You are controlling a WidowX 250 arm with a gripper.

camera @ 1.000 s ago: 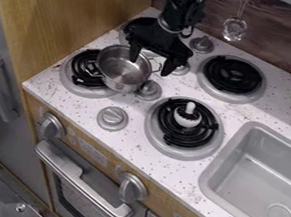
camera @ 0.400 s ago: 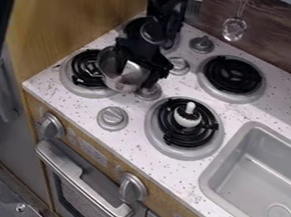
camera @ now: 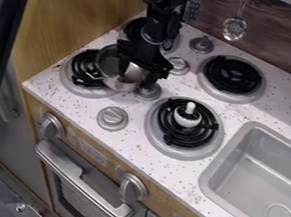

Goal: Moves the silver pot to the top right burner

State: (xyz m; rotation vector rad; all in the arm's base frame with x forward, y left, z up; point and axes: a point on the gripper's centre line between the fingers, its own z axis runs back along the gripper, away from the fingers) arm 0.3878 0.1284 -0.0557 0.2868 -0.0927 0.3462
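Four burners (camera: pixel 232 74) share the speckled counter (camera: pixel 84 106), wood wall (camera: pixel 211 16) behind; the gripper (camera: pixel 135 79) (jaws apart) partly hides the pot (camera: pixel 107 65).

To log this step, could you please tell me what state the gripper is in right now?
Gripper: open, one finger inside the silver pot, the other outside its rim.

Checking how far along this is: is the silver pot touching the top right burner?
Apart. The camera view shows a knob and speckled countertop plainly between the silver pot and the top right burner.
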